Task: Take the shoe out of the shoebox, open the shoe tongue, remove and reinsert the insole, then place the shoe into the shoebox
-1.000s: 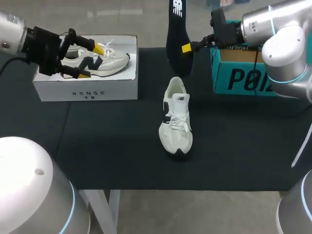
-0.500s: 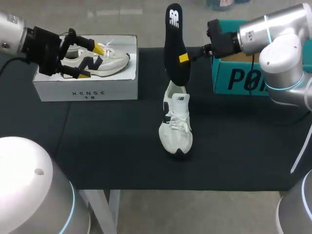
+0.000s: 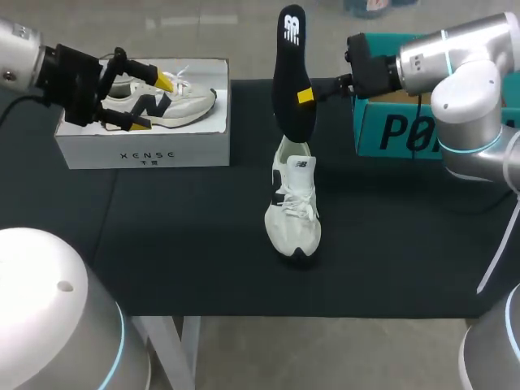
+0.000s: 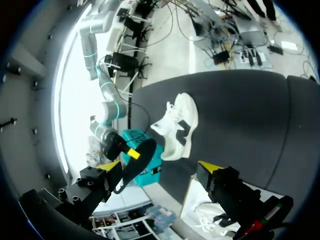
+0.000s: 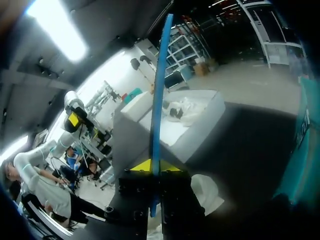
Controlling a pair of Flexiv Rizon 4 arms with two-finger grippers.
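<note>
Right gripper (image 3: 307,96): pressed together on the insole (image 3: 291,73), pinching it across its thickness at about mid-length. In the right wrist view the insole shows edge-on as a thin line rising from between the yellow tips.

Insole: dark, held nearly upright, with its lower end just over the heel opening of the shoe (image 3: 293,199).

Contact: the lower end seems to meet the collar, but the head view does not show whether it is already inside.

Shoe: white, upright on its sole near the middle of the black table (image 3: 162,244), heel toward the far side, laces still tied over the tongue.

Left gripper (image 3: 154,103): fingers spread and holding nothing, hanging over the white shoebox (image 3: 146,150) at the far left.

Shoebox contents: a second shoe (image 3: 183,101) lies on its side inside.

Other box: a teal box (image 3: 398,130) stands behind the right arm.

Change: a second ago the insole hangs higher and further back. It then drops and swings in over the heel. In the last half second it barely shifts.

Meaning: removal looks finished and reinsertion is starting. The pause reads as lining up before the push.

Next need: tilt the insole forward so it slides toward the toe instead of buckling on the collar. Nothing steadies the shoe, so it may tip.
</note>
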